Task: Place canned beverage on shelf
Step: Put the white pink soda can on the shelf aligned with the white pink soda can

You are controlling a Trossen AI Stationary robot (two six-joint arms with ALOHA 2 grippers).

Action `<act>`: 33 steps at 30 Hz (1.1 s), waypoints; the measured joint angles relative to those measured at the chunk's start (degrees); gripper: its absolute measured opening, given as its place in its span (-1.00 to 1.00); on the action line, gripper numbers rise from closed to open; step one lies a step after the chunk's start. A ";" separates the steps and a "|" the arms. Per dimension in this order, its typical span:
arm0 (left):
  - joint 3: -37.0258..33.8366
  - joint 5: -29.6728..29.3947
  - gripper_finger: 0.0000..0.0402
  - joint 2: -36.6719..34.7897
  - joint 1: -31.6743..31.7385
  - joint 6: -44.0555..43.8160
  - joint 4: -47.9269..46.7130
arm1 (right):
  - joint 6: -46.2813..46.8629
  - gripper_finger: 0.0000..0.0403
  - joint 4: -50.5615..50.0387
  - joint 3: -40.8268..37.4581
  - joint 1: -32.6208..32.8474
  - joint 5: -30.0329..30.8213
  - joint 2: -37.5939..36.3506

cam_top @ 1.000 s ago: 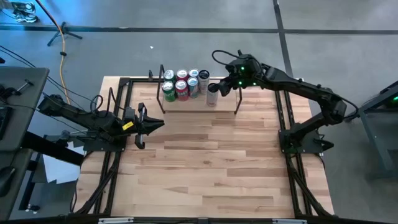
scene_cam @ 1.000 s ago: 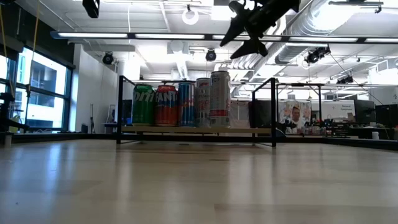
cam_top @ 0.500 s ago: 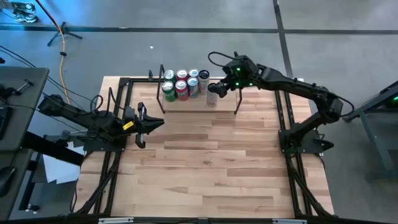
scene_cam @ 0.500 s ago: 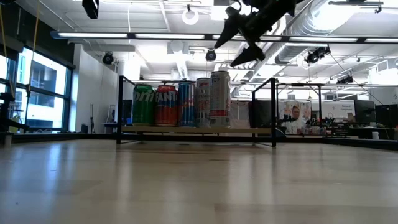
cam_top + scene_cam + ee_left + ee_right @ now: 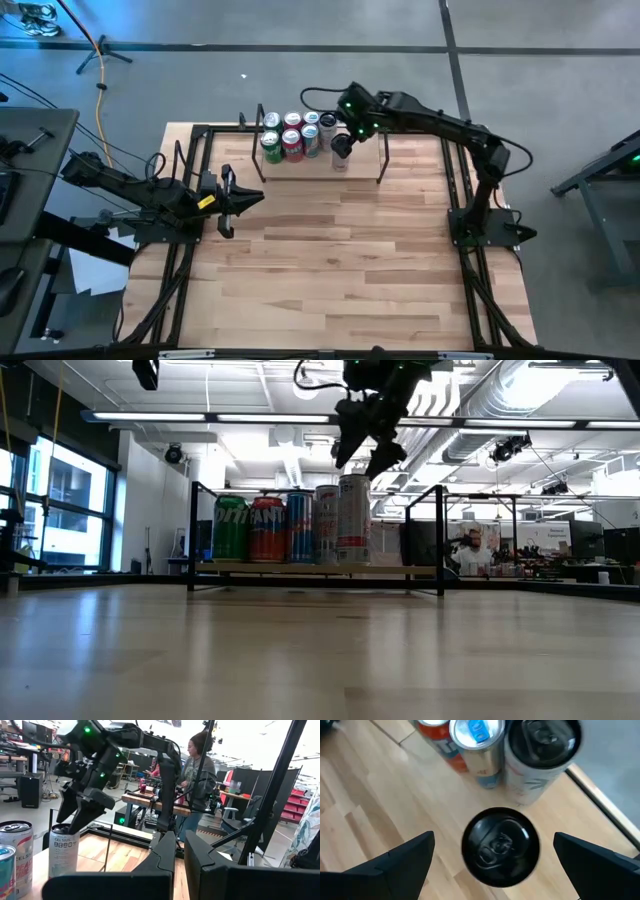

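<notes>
Several cans stand in a row on the shelf (image 5: 362, 166) (image 5: 400, 569) at the table's far side. The rightmost is a tall white can with a black top (image 5: 340, 160) (image 5: 353, 518) (image 5: 63, 854) (image 5: 500, 845). My right gripper (image 5: 341, 143) (image 5: 358, 462) (image 5: 492, 840) hangs open just above it, pointing steeply down, with one finger on each side of the can's top and apart from it. My left gripper (image 5: 228, 200) (image 5: 180, 855) waits shut above the table's left part.
Black wire uprights (image 5: 381, 160) (image 5: 261, 148) close the shelf's two ends, and the right one stands close to my right gripper. The other cans (image 5: 292, 138) fill the shelf's left half. Bare wood (image 5: 330, 260) lies in the table's middle. A person (image 5: 197, 775) stands beyond the table.
My right gripper has moved toward the table's left, come over the rightmost can and tipped to point more steeply down. Its fingers have opened wider. The cans have stayed where they were.
</notes>
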 joint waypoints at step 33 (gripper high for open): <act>0.00 -0.04 -1.00 -0.02 -0.02 0.07 0.00 | 2.87 0.48 -6.14 4.73 0.31 1.15 6.38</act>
